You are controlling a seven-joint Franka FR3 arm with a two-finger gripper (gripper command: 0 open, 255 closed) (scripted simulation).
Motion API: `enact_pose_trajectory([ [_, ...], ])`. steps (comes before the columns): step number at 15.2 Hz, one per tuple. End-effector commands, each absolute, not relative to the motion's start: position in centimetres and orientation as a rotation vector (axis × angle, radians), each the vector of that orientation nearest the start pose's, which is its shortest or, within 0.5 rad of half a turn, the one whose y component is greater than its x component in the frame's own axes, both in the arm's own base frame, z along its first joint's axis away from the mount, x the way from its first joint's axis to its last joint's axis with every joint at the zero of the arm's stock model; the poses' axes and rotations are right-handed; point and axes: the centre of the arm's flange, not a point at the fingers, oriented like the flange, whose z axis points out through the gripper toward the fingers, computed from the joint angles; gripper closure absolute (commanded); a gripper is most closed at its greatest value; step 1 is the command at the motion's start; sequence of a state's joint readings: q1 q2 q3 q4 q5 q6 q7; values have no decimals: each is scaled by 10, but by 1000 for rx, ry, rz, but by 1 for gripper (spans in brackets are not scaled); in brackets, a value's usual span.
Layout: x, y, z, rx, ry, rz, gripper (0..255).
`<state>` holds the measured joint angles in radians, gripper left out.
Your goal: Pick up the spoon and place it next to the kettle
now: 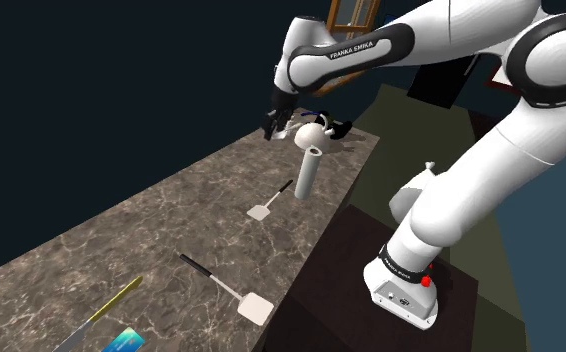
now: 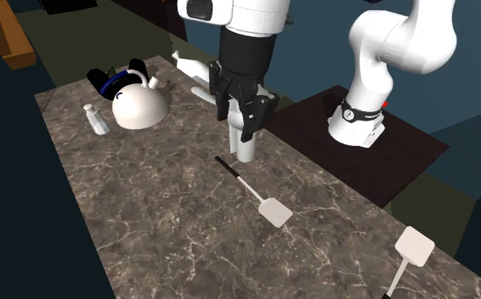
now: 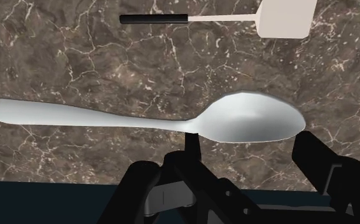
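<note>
Shoulder view: a brown marbled table [image 1: 121, 250] runs along a dark blue wall [image 1: 71, 80]. My end effector [image 1: 276, 125] hangs over its far end, with the white kettle [image 1: 311, 133] at its 4 o'clock.

Second exterior view: the kettle [image 2: 141, 106] stands at my end effector's [image 2: 240, 123] 9 o'clock.

Wrist view: my end effector [image 3: 250, 141] clasps the silver spoon [image 3: 242, 114] by its bowl, above the table [image 3: 77, 63].

The kettle [image 2: 138, 106] is standing at the far end of the counter [image 2: 162, 229], with a shaker [image 2: 97, 119] just beside it on the second exterior view's left. Nearer, an upright tube [image 2: 247, 151] is standing by the right edge. One spatula [image 2: 273, 210] is lying nearer, and another [image 2: 415, 246] nearer still. The spoon [image 3: 229, 121] is hanging between the first spatula and the counter's edge.
</note>
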<state>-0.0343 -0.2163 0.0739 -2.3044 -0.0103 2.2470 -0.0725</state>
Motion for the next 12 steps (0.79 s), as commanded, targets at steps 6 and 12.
enact_pose_trajectory([
  [6,482,-72,448,-3153,-188,-250,255],
  [12,476,-150,448,-3153,-188,-250,255],
])
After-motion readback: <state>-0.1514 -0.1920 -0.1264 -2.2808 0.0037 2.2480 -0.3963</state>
